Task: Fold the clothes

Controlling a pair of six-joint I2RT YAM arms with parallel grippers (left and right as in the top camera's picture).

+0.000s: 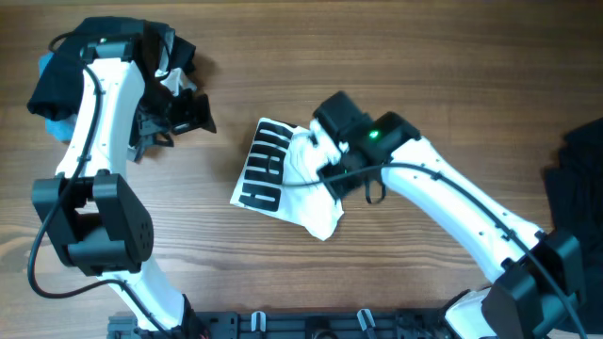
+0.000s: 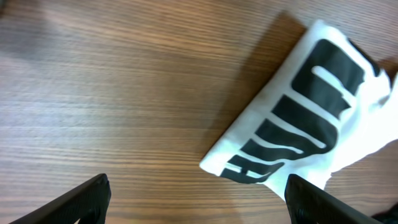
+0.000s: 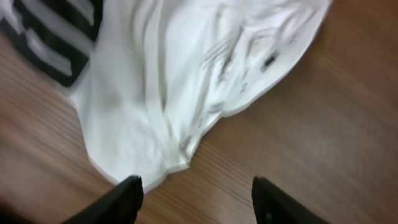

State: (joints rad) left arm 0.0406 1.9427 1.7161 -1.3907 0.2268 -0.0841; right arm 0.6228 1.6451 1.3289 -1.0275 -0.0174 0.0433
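White T-shirt [image 1: 283, 184] lies folded in the middle of the table [image 1: 188, 235], print up. 2 grippers open, empty: right gripper [image 3: 196, 196] at its hem, left gripper [image 2: 198, 199] over bare wood beside it.

Soft even light from above, overhead view sharp, faint shadows on the counter [image 1: 236, 273], right wrist view blurred, white T-shirt [image 3: 186, 81] slightly washed out

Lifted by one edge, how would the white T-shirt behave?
The white T-shirt would likely droop and unfold: its fabric lies wrinkled and limp. It would probably slide or bunch if pushed, since the wooden table looks smooth.
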